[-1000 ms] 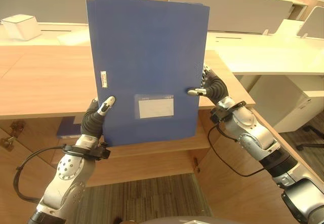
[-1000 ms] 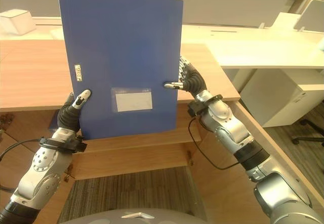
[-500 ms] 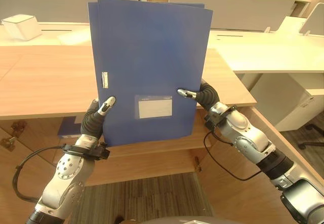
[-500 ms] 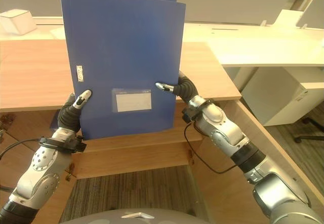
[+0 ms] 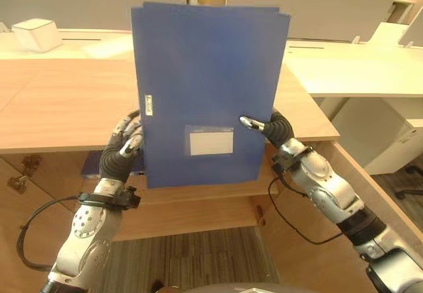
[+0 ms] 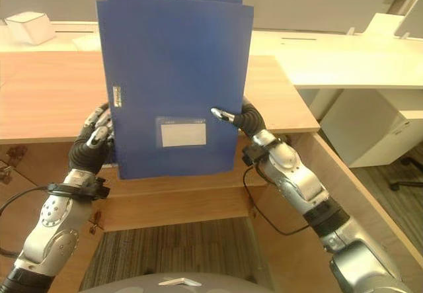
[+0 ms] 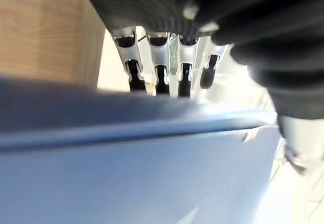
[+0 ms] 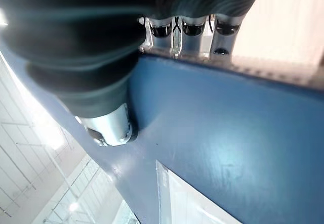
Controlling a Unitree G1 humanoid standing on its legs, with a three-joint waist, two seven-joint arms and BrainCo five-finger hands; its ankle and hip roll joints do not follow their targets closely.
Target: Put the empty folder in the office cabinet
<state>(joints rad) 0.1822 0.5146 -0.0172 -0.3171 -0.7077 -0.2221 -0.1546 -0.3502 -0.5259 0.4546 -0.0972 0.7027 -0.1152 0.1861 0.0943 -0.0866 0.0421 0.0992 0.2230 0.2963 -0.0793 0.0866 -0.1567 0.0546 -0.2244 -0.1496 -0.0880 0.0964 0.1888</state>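
Wooden worktop (image 5: 59, 101) runs across the scene, with an open cabinet shelf (image 5: 198, 197) under its front edge (presumably the target bay). White box (image 5: 36, 34) sits on the pale desk well beyond the worktop.

Blue folder (image 5: 208, 88) is held upright in the air in front of the worktop edge, label window facing the camera, its lower edge just above the shelf.

Right hand (image 5: 268, 126) is clamped on the folder's right edge: thumb pressed on the front face, fingers behind, as the right wrist view confirms. Left hand (image 6: 96, 141) sits at the folder's lower left edge; in the left wrist view its fingers (image 7: 157, 77) run fairly straight behind the cover, and no thumb shows on the front face, so it reads as a relaxed support with fingers apart, not a pinch.

Risks, as judgement:
- Folder is effectively on one pinch. A thin slick cover could pivot or slip out of the right hand if the left comes away.
- Folder is tall against the shelf opening. Going in upright, its top would likely catch the worktop edge; it needs tilting first.
- The cover hides the shelf from the head cameras, so insertion is near-blind.
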